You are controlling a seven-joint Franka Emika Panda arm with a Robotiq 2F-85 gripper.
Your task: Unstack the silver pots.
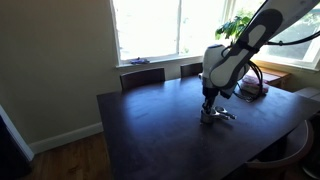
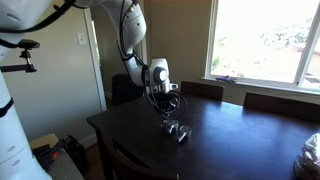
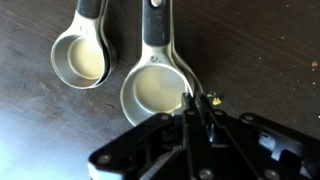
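A: Wrist view. What lies under the gripper (image 3: pixel 195 103)?

B: Two small stacks of silver pots, side by side on the dark table (image 3: pixel 270 60). The smaller silver pot (image 3: pixel 80 60) sits at 10 o'clock in the picture. The larger silver pot (image 3: pixel 155 95) sits near the centre. The two rims lie close together, though I cannot tell if they touch. Both handles run toward 12 o'clock and leave the top edge.

A: And the fingers?

B: Drawn nearly together with a small gap between them. They sit at the rim of the larger silver pot, at about 4 o'clock on its circle, so the rim appears pinched between them.

A: Where is this on the table?

B: In an exterior view the gripper (image 1: pixel 209 105) hangs straight down over the table (image 1: pixel 150 130), and the pots show only as a small bright cluster (image 1: pixel 220 116) just below it, near the middle of the table. A chair (image 1: pixel 142 77) stands at the far edge, and a plant (image 1: pixel 238 25) sits at 1 o'clock from the gripper.

A: Does the opposite angle agree?

B: Yes. There the gripper (image 2: pixel 166 110) points down with the bright cluster (image 2: pixel 178 130) at 5 o'clock from it, resting on the table (image 2: pixel 230 140), the window (image 2: pixel 265 40) behind. At that size the two stacks can still be told apart
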